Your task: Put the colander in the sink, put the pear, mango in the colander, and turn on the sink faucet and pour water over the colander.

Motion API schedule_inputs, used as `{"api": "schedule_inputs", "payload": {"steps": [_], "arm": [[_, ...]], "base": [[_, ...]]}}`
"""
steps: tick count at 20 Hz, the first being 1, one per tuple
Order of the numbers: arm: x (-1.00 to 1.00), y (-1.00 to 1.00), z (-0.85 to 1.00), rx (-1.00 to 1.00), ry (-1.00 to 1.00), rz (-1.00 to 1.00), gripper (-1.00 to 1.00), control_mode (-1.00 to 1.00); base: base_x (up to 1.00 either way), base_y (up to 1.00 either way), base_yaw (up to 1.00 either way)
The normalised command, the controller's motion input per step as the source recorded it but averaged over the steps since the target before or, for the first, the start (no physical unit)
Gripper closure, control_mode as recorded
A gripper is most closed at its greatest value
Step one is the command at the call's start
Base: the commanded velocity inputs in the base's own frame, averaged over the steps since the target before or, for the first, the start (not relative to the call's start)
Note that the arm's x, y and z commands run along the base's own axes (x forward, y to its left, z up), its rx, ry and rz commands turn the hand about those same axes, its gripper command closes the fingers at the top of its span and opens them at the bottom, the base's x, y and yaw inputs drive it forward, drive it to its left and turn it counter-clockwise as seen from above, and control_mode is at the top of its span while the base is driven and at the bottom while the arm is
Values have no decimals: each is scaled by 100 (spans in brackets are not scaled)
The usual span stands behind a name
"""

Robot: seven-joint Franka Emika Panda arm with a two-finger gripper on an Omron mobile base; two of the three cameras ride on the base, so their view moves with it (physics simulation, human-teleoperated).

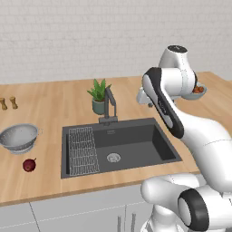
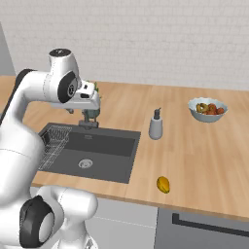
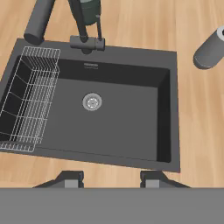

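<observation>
The silver colander (image 1: 18, 136) stands on the wooden counter left of the dark sink (image 1: 136, 140), with the dark red pear (image 1: 29, 165) just in front of it. On the counter right of the sink (image 2: 107, 155) lies the yellow-orange mango (image 2: 163, 184). The faucet (image 1: 108, 106) rises behind the basin, its handle down. My gripper (image 3: 111, 180) hovers high over the sink (image 3: 127, 122), pointing down, open, with nothing between its fingers. In the base views the gripper (image 1: 148, 104) (image 2: 73, 110) hangs under the bent arm.
A wire rack (image 3: 28, 100) fills the basin's left side. A potted plant (image 1: 99, 95) stands behind the faucet (image 3: 87, 42). A grey soap bottle (image 2: 155, 125) is right of the sink, a fruit bowl (image 2: 207, 109) farther right. Two small shakers (image 1: 8, 103) stand far left.
</observation>
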Motion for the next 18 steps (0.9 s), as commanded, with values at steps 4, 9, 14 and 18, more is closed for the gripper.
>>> {"api": "schedule_inputs", "payload": {"steps": [4,9,14,18], "arm": [[-19,0,0,0,-3,1,-100,-100],[-61,17,-7,0,-14,8,-100,-100],[-59,38,-9,12,-4,-1,-100,-100],[-32,47,-10,16,0,-7,-100,-100]], "base": [[0,0,0],[0,0,0],[0,0,0],[0,0,0]]}}
